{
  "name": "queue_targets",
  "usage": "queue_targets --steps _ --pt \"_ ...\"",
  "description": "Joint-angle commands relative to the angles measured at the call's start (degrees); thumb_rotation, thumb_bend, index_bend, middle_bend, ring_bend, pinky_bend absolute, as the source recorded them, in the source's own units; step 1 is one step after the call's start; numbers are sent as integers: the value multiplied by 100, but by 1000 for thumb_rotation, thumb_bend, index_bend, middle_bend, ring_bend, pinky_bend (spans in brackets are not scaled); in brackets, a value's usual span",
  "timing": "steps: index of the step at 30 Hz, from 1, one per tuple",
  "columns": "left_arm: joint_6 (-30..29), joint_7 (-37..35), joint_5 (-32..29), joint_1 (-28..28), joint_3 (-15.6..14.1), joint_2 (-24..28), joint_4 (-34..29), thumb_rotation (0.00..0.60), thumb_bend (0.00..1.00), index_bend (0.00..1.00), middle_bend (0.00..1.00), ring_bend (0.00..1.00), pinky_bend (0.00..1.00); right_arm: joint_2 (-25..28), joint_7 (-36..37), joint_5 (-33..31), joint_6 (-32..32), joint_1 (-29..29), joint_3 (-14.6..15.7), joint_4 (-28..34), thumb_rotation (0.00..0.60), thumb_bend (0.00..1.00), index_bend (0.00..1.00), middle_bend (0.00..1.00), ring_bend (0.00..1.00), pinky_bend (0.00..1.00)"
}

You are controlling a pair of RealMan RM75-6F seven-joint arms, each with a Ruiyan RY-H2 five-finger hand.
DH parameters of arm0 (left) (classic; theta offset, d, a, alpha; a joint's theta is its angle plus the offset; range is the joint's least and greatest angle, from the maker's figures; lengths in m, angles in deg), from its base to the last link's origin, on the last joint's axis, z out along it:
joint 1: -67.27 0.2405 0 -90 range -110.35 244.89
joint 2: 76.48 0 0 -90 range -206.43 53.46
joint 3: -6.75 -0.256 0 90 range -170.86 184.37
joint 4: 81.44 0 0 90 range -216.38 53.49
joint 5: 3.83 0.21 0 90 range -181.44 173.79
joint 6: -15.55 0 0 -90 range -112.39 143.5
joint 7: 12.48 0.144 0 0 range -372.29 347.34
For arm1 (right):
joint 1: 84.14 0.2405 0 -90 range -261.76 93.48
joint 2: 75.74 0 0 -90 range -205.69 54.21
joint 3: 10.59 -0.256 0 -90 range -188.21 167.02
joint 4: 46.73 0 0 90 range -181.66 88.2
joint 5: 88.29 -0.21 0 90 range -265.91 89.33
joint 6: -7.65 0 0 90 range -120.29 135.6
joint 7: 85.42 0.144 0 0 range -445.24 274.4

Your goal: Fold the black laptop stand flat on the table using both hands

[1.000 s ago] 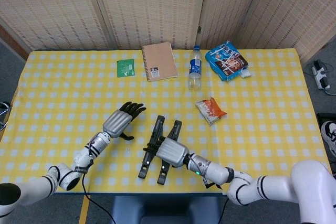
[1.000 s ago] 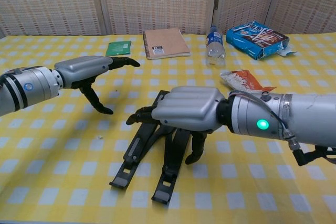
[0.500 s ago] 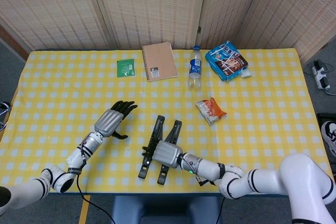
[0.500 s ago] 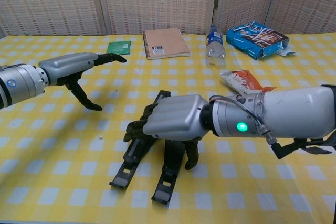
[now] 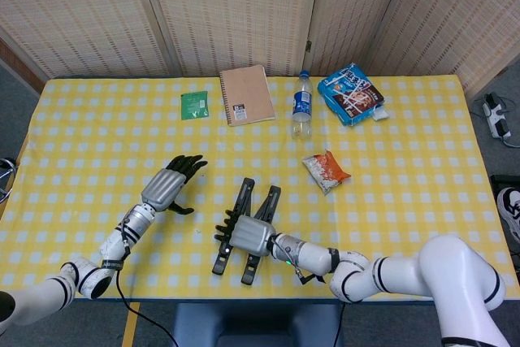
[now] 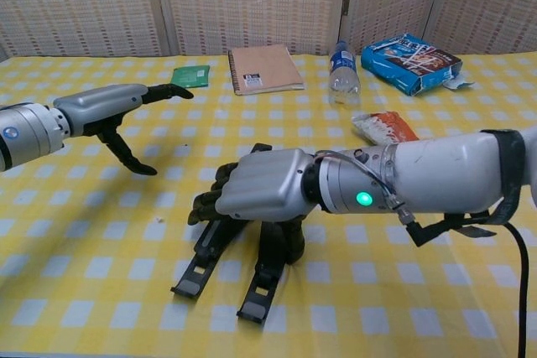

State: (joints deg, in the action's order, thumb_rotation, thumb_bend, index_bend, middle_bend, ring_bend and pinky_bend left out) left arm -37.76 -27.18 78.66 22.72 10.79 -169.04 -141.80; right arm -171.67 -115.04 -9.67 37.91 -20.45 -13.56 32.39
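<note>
The black laptop stand [image 5: 244,193] [image 6: 255,290] lies near the table's front edge, its two rails pointing toward me and its far ends slightly raised. My right hand [image 5: 248,235] [image 6: 260,184] lies over the stand's middle, fingers curled down over the left rail and thumb down against the outer side of the right one, gripping it. The hand hides the middle of the stand. My left hand [image 5: 166,186] [image 6: 105,106] hovers to the left of the stand, apart from it, fingers stretched out and holding nothing.
At the back lie a green packet [image 5: 194,105], a brown notebook [image 5: 246,95], a water bottle [image 5: 301,106] and a blue snack bag [image 5: 351,93]. An orange snack packet [image 5: 326,170] sits right of the stand. The yellow checked table [image 5: 422,201] ends just below the stand.
My right hand has slid left and lower over the stand, its fingers curling around the rails. My left hand has drawn back to the left, away from the stand.
</note>
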Motion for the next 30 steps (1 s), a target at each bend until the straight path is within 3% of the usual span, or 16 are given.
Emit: queue_targets --steps 1,8,15,18,30 --pt "6 -25 4 10 1 3 19 600 142 23 43 0 0 -54 22 -12 -32 37 16 -66 600 158 1 96 96 21" --pt "-8 -90 21 45 2 8 48 600 142 23 43 0 0 -221 161 57 -11 115 27 -287 600 158 88 196 108 21" --pt "-18 -132 36 82 -5 22 71 600 142 23 43 0 0 -202 502 369 267 95 39 -375 600 158 337 333 203 30" --pt "-8 -137 36 83 2 27 69 600 142 22 43 0 0 -166 642 490 354 81 70 -386 600 158 396 362 225 31" --pt "22 -71 30 86 23 46 5 600 142 16 43 0 0 -29 1163 924 737 -16 201 -300 600 158 515 443 288 63"
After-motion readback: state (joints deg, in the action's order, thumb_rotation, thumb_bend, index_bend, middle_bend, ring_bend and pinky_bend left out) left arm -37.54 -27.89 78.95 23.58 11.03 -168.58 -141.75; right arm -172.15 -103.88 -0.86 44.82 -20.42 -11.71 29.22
